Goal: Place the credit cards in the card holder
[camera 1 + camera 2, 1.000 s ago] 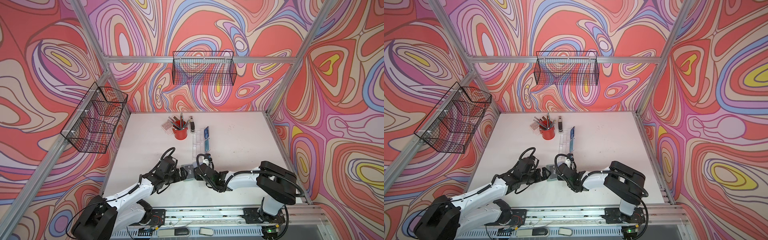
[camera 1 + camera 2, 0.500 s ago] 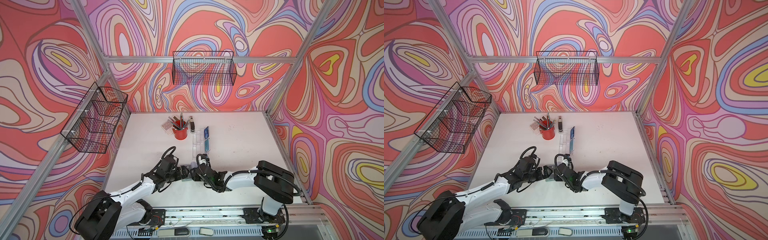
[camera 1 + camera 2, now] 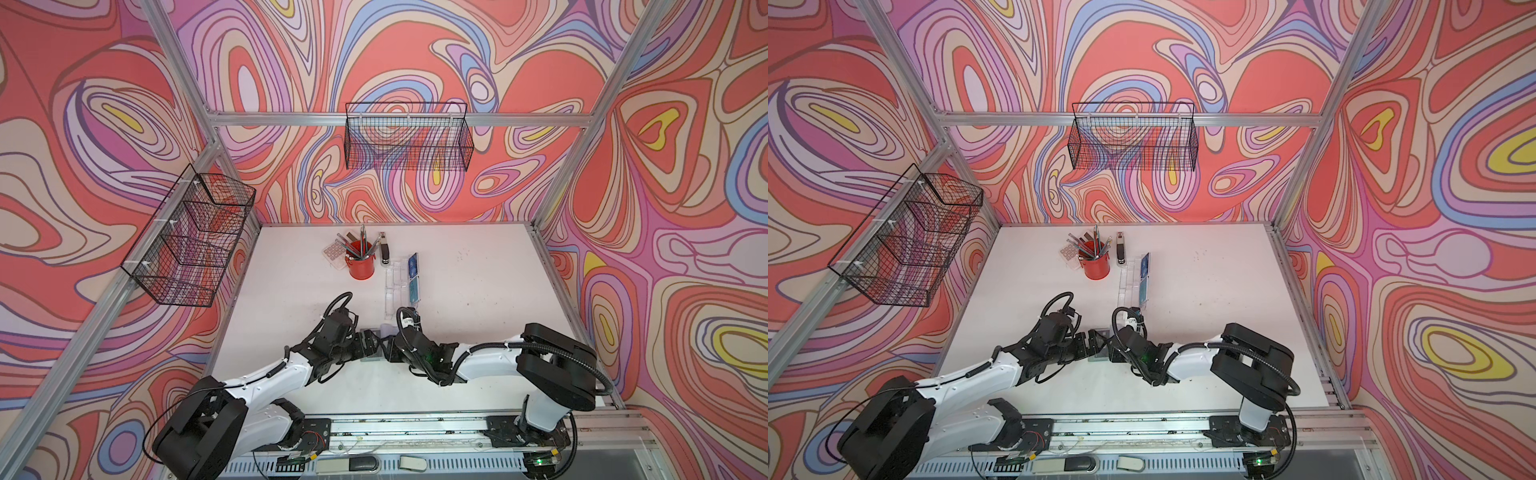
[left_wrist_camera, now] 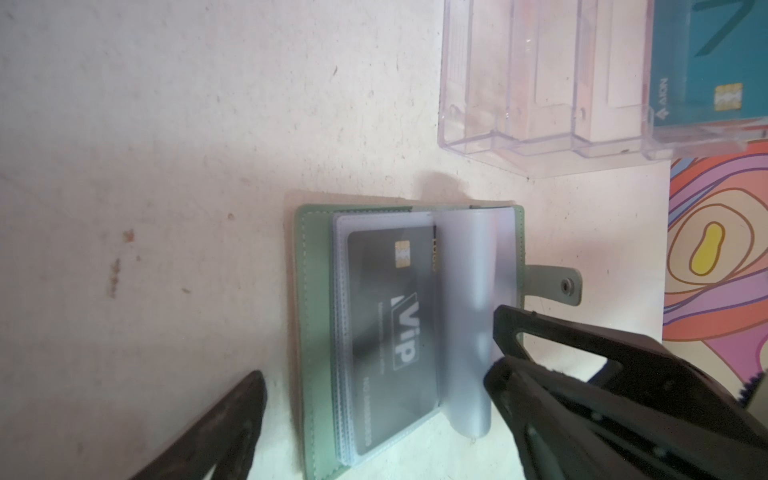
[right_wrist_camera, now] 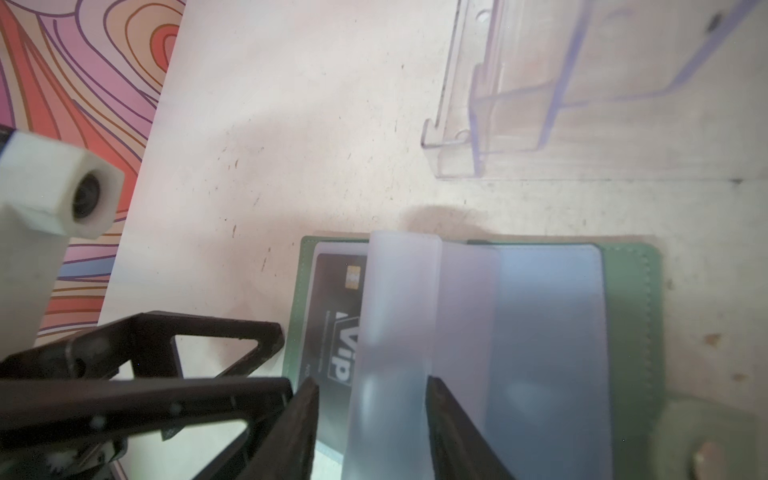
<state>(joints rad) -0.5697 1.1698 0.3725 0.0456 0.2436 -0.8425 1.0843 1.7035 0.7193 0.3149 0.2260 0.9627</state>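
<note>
The card holder [image 4: 316, 332] is sage green; its card [image 4: 386, 332] is dark grey with pale lettering; the walls [image 3: 415, 50] swirl red, pink and lilac.

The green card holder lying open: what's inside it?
A dark grey VIP card sits in one clear sleeve of the card holder. An upright frosted sleeve page hides the card's edge and any sleeves behind it.

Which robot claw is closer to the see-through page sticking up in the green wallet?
Right. The right gripper straddles the clear page; the left gripper sits at the card holder's edge by the grey card.
</note>
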